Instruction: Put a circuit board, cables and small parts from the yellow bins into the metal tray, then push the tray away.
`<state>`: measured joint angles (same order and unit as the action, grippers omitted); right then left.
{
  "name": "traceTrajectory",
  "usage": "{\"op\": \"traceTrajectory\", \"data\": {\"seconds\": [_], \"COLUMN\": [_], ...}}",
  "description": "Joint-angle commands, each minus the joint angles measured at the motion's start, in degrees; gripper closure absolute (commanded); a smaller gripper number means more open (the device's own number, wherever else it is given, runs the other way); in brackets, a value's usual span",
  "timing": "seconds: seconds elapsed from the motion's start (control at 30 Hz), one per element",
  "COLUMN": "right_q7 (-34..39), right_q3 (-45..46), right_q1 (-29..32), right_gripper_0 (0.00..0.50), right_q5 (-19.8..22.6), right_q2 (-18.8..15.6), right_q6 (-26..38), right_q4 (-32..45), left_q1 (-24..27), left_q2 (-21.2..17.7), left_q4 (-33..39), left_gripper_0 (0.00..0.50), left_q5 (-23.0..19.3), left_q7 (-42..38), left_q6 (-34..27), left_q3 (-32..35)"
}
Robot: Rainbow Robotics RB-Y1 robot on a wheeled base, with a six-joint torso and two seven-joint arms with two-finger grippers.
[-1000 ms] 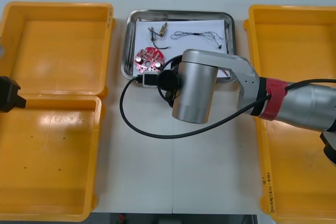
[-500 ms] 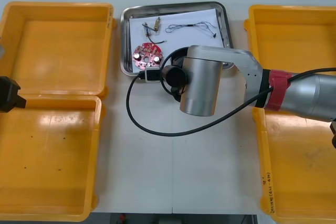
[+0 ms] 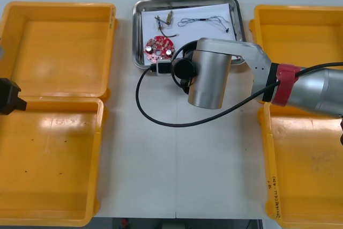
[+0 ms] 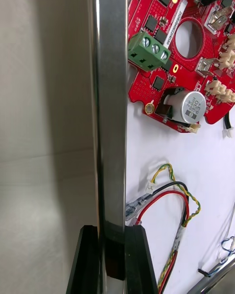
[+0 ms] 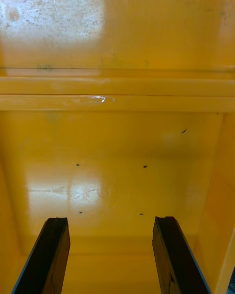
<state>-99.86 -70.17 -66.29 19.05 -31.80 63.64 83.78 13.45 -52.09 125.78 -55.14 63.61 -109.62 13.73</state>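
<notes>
The right gripper (image 4: pixel 113 237) had its two black fingers (image 4: pixel 88 262) pinched on the raised rim of the shiny rectangular metal tray (image 4: pixel 110 78). One finger stood outside the wall over the light table (image 4: pixel 44 103), the other inside over the tray's white floor. Just inside the rim, near the inner finger, a red and yellow cable (image 4: pixel 169 203) lay in a loose loop. Farther along the rim, the round red circuit board (image 4: pixel 161 73), with its green terminal block and silver capacitor, lay flat with its edge just beside the wall.

In the front view the tray sat at the upper middle of the frame, between the bins. The board was in its lower left corner, small metal parts (image 3: pixel 167 19) lay near its upper left, and a thin twisted blue and white cable (image 3: pixel 203 21) stretched toward its upper right. The right arm's silver wrist reached in from the right of the frame and covered the tray's lower right part.

The left gripper (image 5: pixel 110 223) hung with its fingers spread wide, holding nothing, above the bare floor of a yellow plastic bin (image 3: pixel 51 159) at the left edge of the frame
</notes>
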Motion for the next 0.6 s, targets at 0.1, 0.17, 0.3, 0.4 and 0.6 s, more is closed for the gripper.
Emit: {"op": "traceTrajectory", "data": {"seconds": [0.1,0.17,0.3,0.4,0.6], "right_q7": [-0.95,-0.95,-0.95,-0.95,-1.30], "right_q3": [2.67,2.67,3.19,3.63,3.81], "right_q1": [-3.15,-3.41,-3.76,-4.03,-4.99], "right_gripper_0": [0.450,0.452,0.450,0.453,0.451], "right_q5": [-0.41,-0.41,-0.24,1.26,3.45], "right_q2": [0.77,1.39,2.27,2.62,2.88], "right_q6": [-1.24,-1.24,-1.68,-2.64,-3.79], "right_q4": [-2.22,-2.93,-3.89,-4.60,-5.12], "left_q1": [-0.79,-0.79,-0.79,-0.79,-0.79], "left_q2": [-2.67,-2.67,-2.67,-2.67,-2.67], "left_q4": [1.58,1.58,1.58,1.58,1.58], "left_gripper_0": [0.000,0.000,0.000,0.000,0.000], "left_q5": [-0.40,-0.40,-0.40,-0.40,-0.40], "left_q7": [1.52,1.52,1.52,1.52,1.52], "left_q6": [-0.38,-0.38,-0.38,-0.38,-0.38], "left_q3": [1.66,1.66,1.66,1.66,1.66]}}
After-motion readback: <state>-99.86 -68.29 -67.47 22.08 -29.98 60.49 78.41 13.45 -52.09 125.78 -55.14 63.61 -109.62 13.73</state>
